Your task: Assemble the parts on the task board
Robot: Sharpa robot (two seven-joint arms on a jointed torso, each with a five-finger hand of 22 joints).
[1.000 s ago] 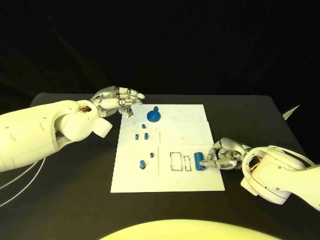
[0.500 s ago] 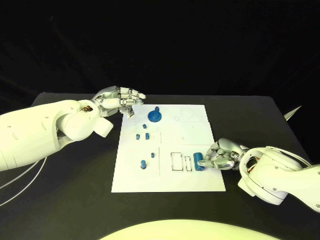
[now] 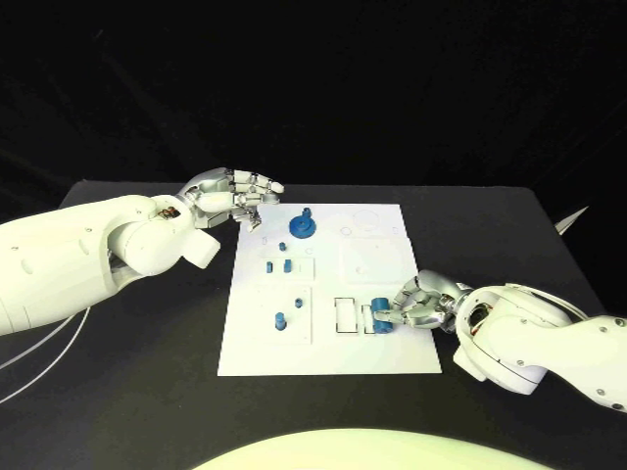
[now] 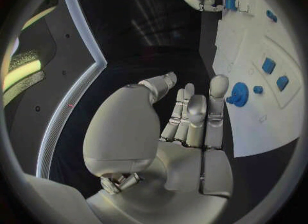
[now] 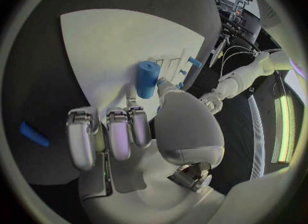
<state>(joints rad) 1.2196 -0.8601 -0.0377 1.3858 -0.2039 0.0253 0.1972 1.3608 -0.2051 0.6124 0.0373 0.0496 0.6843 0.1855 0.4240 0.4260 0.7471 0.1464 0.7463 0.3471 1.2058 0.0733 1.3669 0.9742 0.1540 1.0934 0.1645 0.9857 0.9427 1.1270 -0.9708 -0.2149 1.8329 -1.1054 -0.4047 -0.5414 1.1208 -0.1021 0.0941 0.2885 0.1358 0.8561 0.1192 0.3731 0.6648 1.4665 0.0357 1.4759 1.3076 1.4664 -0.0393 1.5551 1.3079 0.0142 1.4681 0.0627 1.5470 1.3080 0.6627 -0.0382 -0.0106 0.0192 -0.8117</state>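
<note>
Looks like the right hand (image 3: 424,305) is pinching a blue cylinder (image 3: 384,315) beside the task board (image 3: 384,257)'s rectangular slots, seating comes next, while the left hand (image 3: 233,196) hangs curled, empty, off its far corner.

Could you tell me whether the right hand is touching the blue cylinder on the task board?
Touching: the right wrist view shows the right hand with its thumb against the blue cylinder.
</note>
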